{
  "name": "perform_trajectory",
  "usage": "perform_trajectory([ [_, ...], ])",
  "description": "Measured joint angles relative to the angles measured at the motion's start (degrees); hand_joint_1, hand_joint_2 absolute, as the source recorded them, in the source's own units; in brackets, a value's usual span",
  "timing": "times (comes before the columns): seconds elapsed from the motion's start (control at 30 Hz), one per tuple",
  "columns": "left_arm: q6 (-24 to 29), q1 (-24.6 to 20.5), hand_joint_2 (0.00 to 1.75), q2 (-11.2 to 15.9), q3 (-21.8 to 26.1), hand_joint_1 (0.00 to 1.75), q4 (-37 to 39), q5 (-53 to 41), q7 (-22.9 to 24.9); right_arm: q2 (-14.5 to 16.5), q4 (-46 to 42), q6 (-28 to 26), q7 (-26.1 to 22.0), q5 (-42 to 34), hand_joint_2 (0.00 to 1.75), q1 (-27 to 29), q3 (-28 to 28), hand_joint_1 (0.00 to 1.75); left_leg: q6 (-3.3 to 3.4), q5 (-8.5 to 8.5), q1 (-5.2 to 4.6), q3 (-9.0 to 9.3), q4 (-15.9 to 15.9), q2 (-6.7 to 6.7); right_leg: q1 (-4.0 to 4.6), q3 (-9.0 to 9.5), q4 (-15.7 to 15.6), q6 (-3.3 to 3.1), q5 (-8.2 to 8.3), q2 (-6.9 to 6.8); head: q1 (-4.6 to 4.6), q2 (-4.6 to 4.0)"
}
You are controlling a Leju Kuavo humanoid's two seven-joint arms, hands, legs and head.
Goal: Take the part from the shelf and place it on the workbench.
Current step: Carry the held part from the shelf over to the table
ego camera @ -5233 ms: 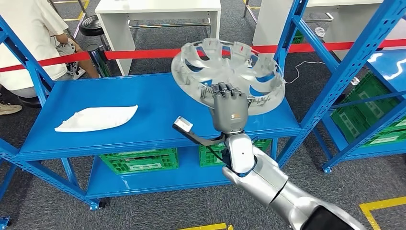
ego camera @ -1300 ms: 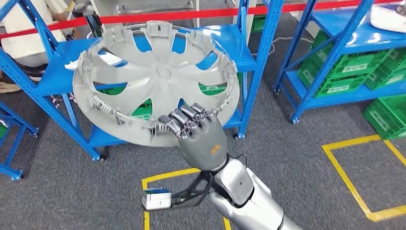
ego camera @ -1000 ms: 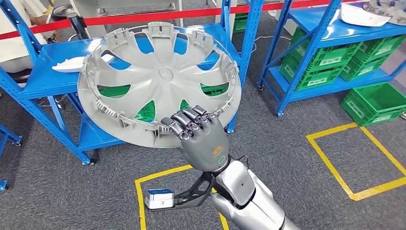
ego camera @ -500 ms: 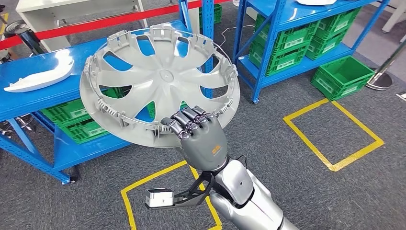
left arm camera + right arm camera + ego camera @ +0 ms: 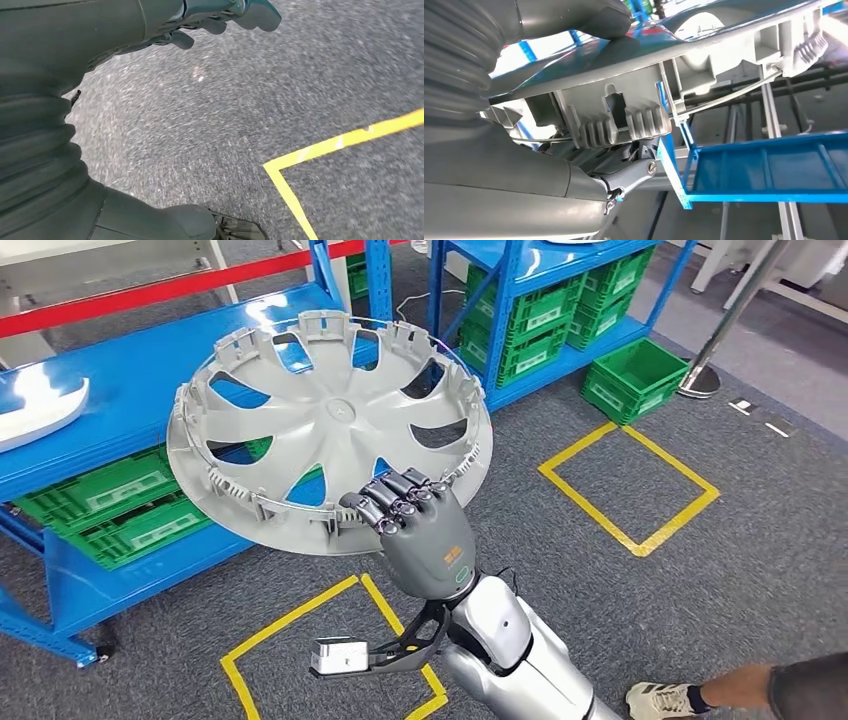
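Gripping the grey wheel cover [image 5: 330, 430] by its near rim, the right robot hand [image 5: 415, 530] holds it tilted in front of the blue shelf [image 5: 110, 390]. Left robot hand [image 5: 220, 17] hangs released over grey carpet [image 5: 240, 125].

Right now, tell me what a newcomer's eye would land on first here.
The big grey wheel cover, held up mid-picture by the right hand gripping its near rim. Behind it stands a blue shelf with green crates underneath; yellow floor squares mark the grey carpet to the right.

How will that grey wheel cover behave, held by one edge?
The wheel cover is probably light and fairly stiff: the right hand grips just its rim and it shows no sag. Its thin open spokes suggest it could flex or swing.
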Motion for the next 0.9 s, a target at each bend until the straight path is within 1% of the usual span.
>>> perform_trajectory([
  [0.03,0.02,-0.04,1.75,-0.01,0.04,0.0,0.0,0.03,-0.16,-0.09,0.06,0.0,-0.16,-0.13,1.75,0.05,0.0,1.75,-0.01,-0.04,-0.05,-0.02,0.06,0.76,0.02,1.13,-1.61,-0.12,1.04,-0.21,0.01,0.0],
  [0.07,0.04,-0.09,1.75,-0.03,0.05,0.0,0.0,0.04,-0.23,-0.17,0.09,0.0,-0.25,-0.28,1.75,0.09,0.0,1.75,-0.05,-0.12,-0.08,0.02,0.12,1.45,0.09,3.34,-5.24,-0.34,2.67,-0.74,0.01,0.0],
  [0.1,0.06,-0.15,1.75,-0.05,0.05,0.0,0.0,0.03,-0.27,-0.21,0.09,0.0,-0.28,-0.45,1.75,0.11,0.0,1.75,-0.16,-0.23,-0.18,0.04,0.19,2.05,0.3,5.74,-9.48,-0.7,3.97,-1.87,0.02,0.0],
  [0.13,0.09,-0.19,1.75,-0.07,0.06,0.0,0.0,0.03,-0.28,-0.23,0.09,0.0,-0.28,-0.6,1.75,0.13,0.0,1.75,-0.35,-0.36,-0.34,0.07,0.28,2.58,0.52,7.66,-13.0,-1.07,4.99,-2.82,-0.01,0.0],
  [0.17,0.1,-0.21,1.75,-0.08,0.07,0.0,0.0,0.03,-0.3,-0.25,0.1,-0.01,-0.29,-0.69,1.75,0.14,0.0,1.75,-0.61,-0.46,-0.47,0.11,0.32,3.06,0.74,8.78,-15.2,-1.41,5.47,-3.48,-0.02,0.0],
  [0.2,0.12,-0.22,1.75,-0.09,0.08,0.0,0.01,0.03,-0.31,-0.28,0.1,-0.02,-0.32,-0.75,1.75,0.16,0.0,1.75,-0.92,-0.5,-0.6,0.16,0.27,3.52,0.95,9.01,-15.98,-1.73,5.5,-3.64,-0.03,0.0],
  [0.23,0.13,-0.25,1.75,-0.13,0.09,0.0,0.01,0.03,-0.32,-0.34,0.1,-0.03,-0.36,-0.78,1.75,0.19,0.0,1.75,-1.25,-0.5,-0.68,0.27,0.17,4.02,1.0,8.88,-16.04,-1.98,5.72,-3.0,-0.04,0.0],
  [0.27,0.14,-0.29,1.75,-0.15,0.09,0.0,0.0,0.03,-0.33,-0.41,0.1,-0.04,-0.4,-0.78,1.75,0.22,0.0,1.75,-1.59,-0.57,-0.64,0.29,0.07,4.31,0.85,8.85,-16.2,-2.3,5.9,-2.38,-0.03,0.0],
  [0.3,0.15,-0.35,1.75,-0.17,0.1,0.0,-0.01,0.02,-0.34,-0.46,0.09,-0.05,-0.41,-0.8,1.75,0.25,0.0,1.75,-1.91,-0.95,-0.57,0.21,0.35,3.81,0.66,8.87,-16.44,-2.64,6.09,-1.82,-0.05,0.0],
  [0.33,0.15,-0.39,1.75,-0.19,0.1,0.0,-0.01,0.01,-0.36,-0.48,0.1,-0.04,-0.4,-0.82,1.75,0.27,0.01,1.75,-2.19,-1.93,-0.48,-0.29,1.59,2.68,0.41,8.92,-16.68,-2.98,6.3,-1.31,-0.1,0.0],
  [0.37,0.16,-0.38,1.75,-0.18,0.1,0.0,-0.01,-0.01,-0.37,-0.48,0.1,-0.04,-0.4,-0.82,1.75,0.29,0.01,1.75,-2.42,-3.44,-0.35,-1.32,3.96,1.19,0.18,8.97,-16.85,-3.24,6.46,-0.81,-0.18,0.0],
  [0.4,0.16,-0.31,1.75,-0.18,0.11,0.0,0.01,-0.04,-0.37,-0.48,0.11,-0.03,-0.37,-0.79,1.75,0.33,0.02,1.75,-2.59,-5.3,-0.28,-2.82,7.48,-0.28,0.15,8.9,-16.87,-3.39,6.52,-0.25,-0.25,0.0],
  [0.43,0.17,-0.21,1.75,-0.17,0.11,0.0,0.02,-0.19,-0.36,-0.5,0.12,-0.02,-0.26,-0.62,1.75,0.42,0.02,1.75,-2.72,-7.0,-0.24,-4.58,11.31,-1.1,0.13,8.84,-16.86,-3.48,6.56,0.4,-0.29,0.0],
  [0.47,0.16,-0.09,1.75,-0.16,0.12,0.0,0.03,-0.54,-0.26,-0.55,0.11,-0.03,-0.01,-0.32,1.75,0.62,0.02,1.75,-2.83,-7.9,-0.23,-5.96,14.23,-1.44,0.14,8.8,-16.84,-3.5,6.58,1.1,-0.3,0.0],
  [0.5,0.08,0.01,1.75,-0.14,0.1,0.0,0.04,-1.22,0.04,-0.64,0.05,-0.03,0.43,0.1,1.75,0.95,-0.03,1.75,-2.9,-7.75,-0.2,-6.57,15.43,-1.58,0.12,8.79,-16.8,-3.48,6.61,1.85,-0.31,0.0],
  [0.53,-0.13,0.07,1.75,-0.07,0.0,0.0,0.07,-2.17,0.5,-0.79,-0.14,-0.04,0.94,0.53,1.75,1.46,-0.15,1.75,-2.92,-6.46,-0.14,-6.1,14.32,-1.74,0.08,8.81,-16.73,-3.41,6.63,2.59,-0.31,0.0],
  [0.57,-0.42,0.1,1.75,0.06,-0.18,0.0,0.09,-3.22,1.12,-0.98,-0.49,-0.04,1.41,0.91,1.75,2.15,-0.36,1.75,-2.92,-4.41,-0.02,-4.68,11.22,-2.18,0.01,8.81,-16.6,-3.29,6.64,3.32,-0.32,0.0],
  [0.6,-0.74,0.13,1.75,0.24,-0.43,0.0,0.1,-4.1,1.7,-1.22,-1.02,-0.04,1.71,1.19,1.75,2.95,-0.66,1.75,-2.92,-2.61,0.21,-2.86,7.33,-3.42,-0.09,8.76,-16.42,-3.09,6.63,4.03,-0.32,0.0],
  [0.63,-1.05,0.21,1.75,0.41,-0.66,0.0,0.12,-4.6,2.01,-1.45,-1.61,-0.04,1.79,1.36,1.75,3.69,-0.99,1.75,-2.91,-1.42,0.42,-1.3,3.8,-4.97,-0.1,8.57,-16.14,-2.79,6.63,4.75,-0.32,0.0],
  [0.67,-1.29,0.3,1.75,0.58,-0.82,0.0,0.13,-4.72,1.93,-1.62,-2.2,-0.03,1.7,1.51,1.75,4.33,-1.3,1.75,-2.83,-0.89,0.56,-0.27,1.51,-6.2,-0.13,8.29,-15.97,-2.42,6.71,5.42,-0.31,0.0],
  [0.7,-1.51,0.37,1.75,0.76,-0.9,0.0,0.14,-4.51,1.41,-1.77,-2.79,-0.03,1.43,1.64,1.75,4.88,-1.58,1.75,-2.63,-0.98,0.55,0.14,0.6,-6.97,-0.17,7.95,-15.91,-1.97,6.89,6.15,-0.33,0.0],
  [0.73,-1.68,0.42,1.75,0.93,-0.9,0.0,0.14,-4.14,0.59,-1.87,-3.32,-0.04,1.13,1.82,1.75,5.32,-1.85,1.75,-2.34,-1.0,0.4,0.18,0.48,-6.78,-0.22,7.64,-15.98,-1.49,7.16,6.89,-0.33,0.0],
  [0.77,-1.81,0.4,1.75,1.14,-0.89,0.0,0.09,-3.67,-0.33,-1.94,-3.82,-0.05,0.85,2.05,1.75,5.71,-2.1,1.75,-1.89,-0.82,0.4,0.22,0.48,-6.03,-0.33,7.39,-16.16,-1.06,7.43,7.55,-0.35,0.0],
  [0.8,-1.87,0.3,1.75,1.34,-0.85,0.0,0.03,-3.18,-1.01,-2.01,-4.22,-0.07,0.72,2.32,1.75,5.99,-2.34,1.75,-1.42,-0.6,0.39,0.3,0.3,-5.29,-0.32,7.11,-15.96,-0.71,7.39,7.2,-0.32,0.0],
  [0.83,-1.98,0.17,1.75,1.48,-0.8,0.0,-0.02,-2.73,-1.35,-2.05,-4.45,-0.07,0.8,2.64,1.75,6.07,-2.54,1.75,-0.94,-0.38,0.42,0.35,0.09,-4.52,-0.24,6.53,-14.97,-0.46,6.78,5.96,-0.15,0.0],
  [0.87,-2.15,0.04,1.75,1.56,-0.74,0.0,-0.06,-2.38,-1.35,-2.08,-4.56,-0.07,1.01,2.92,1.75,6.02,-2.69,1.75,-0.52,-0.21,0.45,0.37,-0.11,-3.7,-0.14,5.46,-12.84,-0.28,5.55,4.22,0.02,0.0],
  [0.9,-2.39,-0.04,1.75,1.61,-0.67,0.0,-0.07,-2.15,-1.05,-2.09,-4.58,-0.05,1.31,3.15,1.75,5.93,-2.81,1.75,-0.27,-0.16,0.29,0.35,-0.14,-2.87,-0.04,3.9,-9.51,-0.13,3.8,2.2,0.2,0.0],
])
